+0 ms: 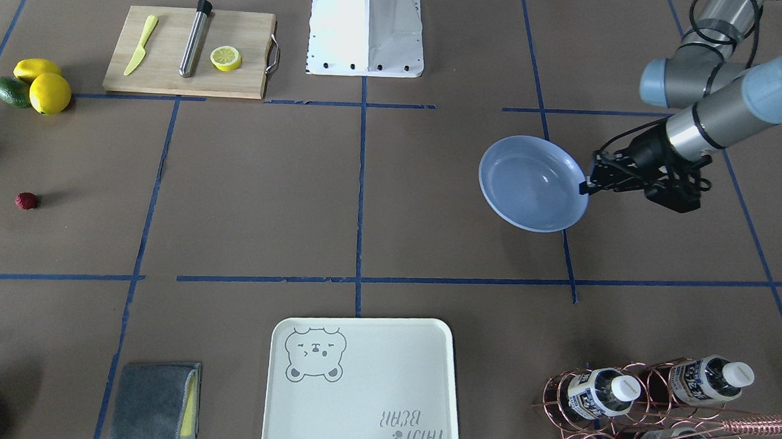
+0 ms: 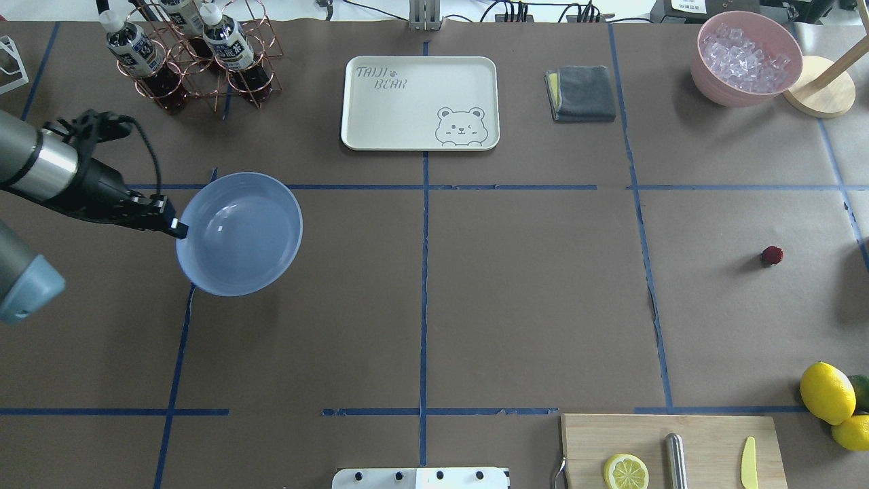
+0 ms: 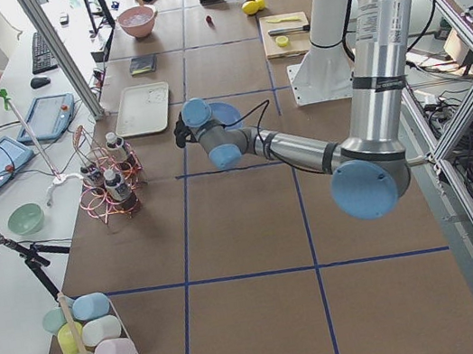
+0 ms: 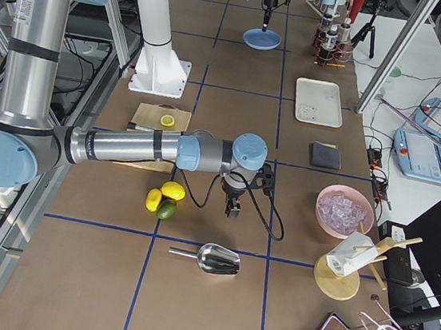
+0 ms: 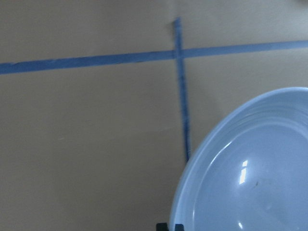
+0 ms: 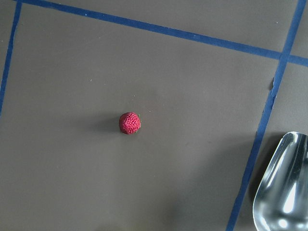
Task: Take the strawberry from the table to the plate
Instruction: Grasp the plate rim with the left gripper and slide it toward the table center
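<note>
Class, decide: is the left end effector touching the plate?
Touching. The front-facing view shows the left end effector clamped on the rim of the plate.

Overhead: high above the table, facing down.
Front-facing: opposite side, looking steeply down.
Side views: high at each table end, distant.
Wrist views: close, facing down.
Shared: plate (image 2: 239,233) in overhead, front-facing, left wrist; strawberry (image 2: 771,255) in overhead, front-facing, right wrist.
</note>
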Action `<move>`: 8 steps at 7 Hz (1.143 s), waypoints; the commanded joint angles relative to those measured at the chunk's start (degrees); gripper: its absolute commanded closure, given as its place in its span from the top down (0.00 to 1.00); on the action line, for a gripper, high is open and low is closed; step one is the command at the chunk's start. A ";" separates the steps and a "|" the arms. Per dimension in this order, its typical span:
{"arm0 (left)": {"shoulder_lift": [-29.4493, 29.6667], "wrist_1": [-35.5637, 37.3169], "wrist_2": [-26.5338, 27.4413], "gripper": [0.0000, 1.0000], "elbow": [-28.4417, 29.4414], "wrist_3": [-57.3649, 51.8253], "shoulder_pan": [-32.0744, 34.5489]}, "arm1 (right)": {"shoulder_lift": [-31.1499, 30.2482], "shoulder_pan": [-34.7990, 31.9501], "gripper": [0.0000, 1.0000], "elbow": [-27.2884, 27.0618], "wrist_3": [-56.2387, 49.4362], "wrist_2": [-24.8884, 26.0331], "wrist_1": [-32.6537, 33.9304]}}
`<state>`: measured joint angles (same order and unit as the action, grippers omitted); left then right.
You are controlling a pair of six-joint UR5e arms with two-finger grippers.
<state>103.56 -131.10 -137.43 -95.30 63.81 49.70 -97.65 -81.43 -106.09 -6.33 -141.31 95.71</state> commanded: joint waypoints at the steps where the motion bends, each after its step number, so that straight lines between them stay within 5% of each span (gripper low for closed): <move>1: 10.14 2.32 10.73 0.00 0.38 17.86 -13.08 | 0.09 0.04 1.00 0.01 -0.09 -0.20 0.00; 4: 16.76 14.19 23.41 0.00 1.34 19.51 -22.16 | 0.09 0.04 1.00 0.01 0.00 -1.16 -0.09; 8: 18.43 14.20 23.79 0.00 3.81 19.25 -23.16 | 0.09 0.04 1.00 -0.60 0.00 -1.16 -0.09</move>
<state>121.97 -117.07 -113.77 -91.26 83.10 26.62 -97.59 -81.39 -106.47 -6.35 -142.47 95.62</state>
